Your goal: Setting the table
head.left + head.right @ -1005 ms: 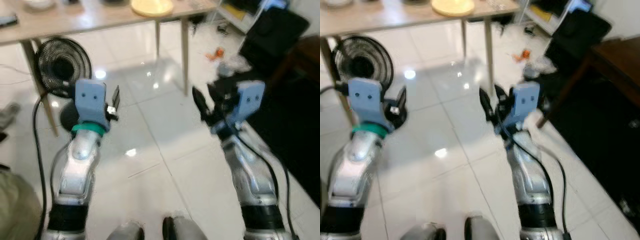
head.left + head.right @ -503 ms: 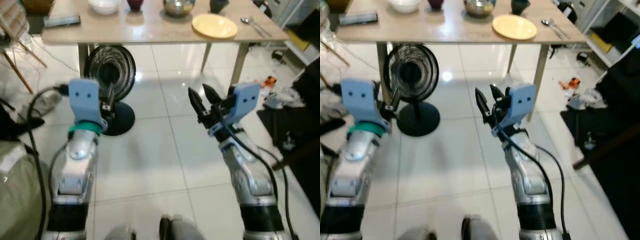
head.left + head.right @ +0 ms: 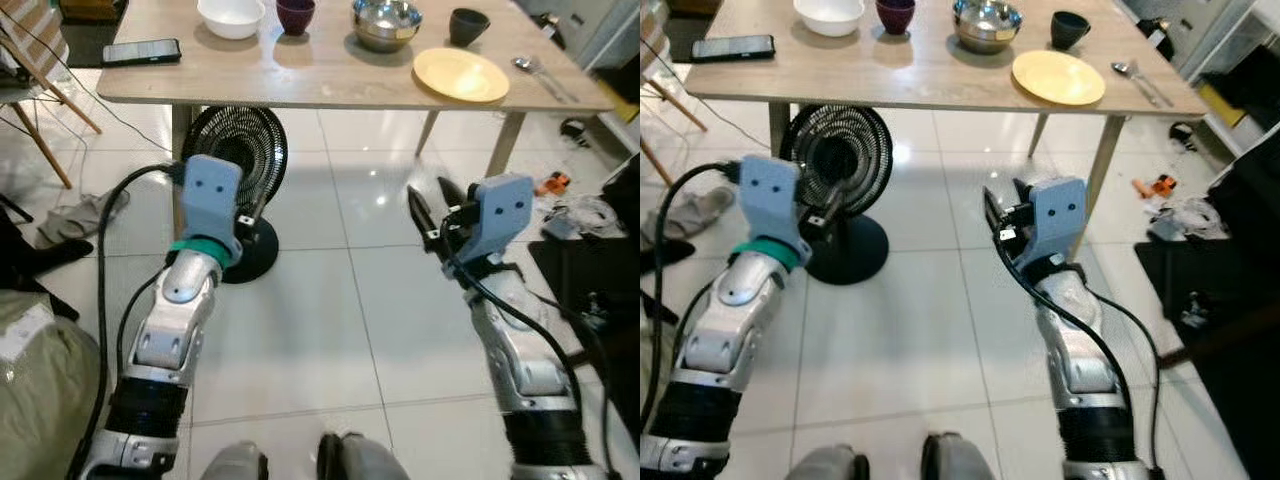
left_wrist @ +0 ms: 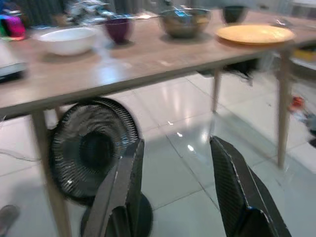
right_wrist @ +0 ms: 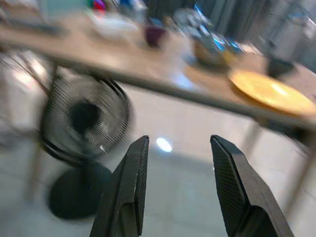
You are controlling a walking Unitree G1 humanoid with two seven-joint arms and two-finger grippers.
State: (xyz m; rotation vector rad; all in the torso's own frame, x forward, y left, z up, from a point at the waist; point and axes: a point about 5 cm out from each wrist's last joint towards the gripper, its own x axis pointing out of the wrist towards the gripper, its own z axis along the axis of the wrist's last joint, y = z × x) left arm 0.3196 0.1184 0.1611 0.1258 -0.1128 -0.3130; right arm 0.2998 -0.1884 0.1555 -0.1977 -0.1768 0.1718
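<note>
Yellow plate (image 3: 461, 74) sits near the bench's (image 3: 330, 85) right end, by the steel bowl (image 3: 386, 22) and dark cup (image 3: 468, 25); white bowl (image 3: 231, 16) and phone (image 3: 141, 51) are further left. Both pincers, left (image 4: 177, 185) and right (image 5: 178, 185), hang well open, empty, above tiled floor, fan (image 3: 238, 170) under the table.

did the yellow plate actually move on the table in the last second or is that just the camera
No. The yellow plate sits at the same end of the table, beside the steel bowl as half a second ago; the camera turned.
</note>
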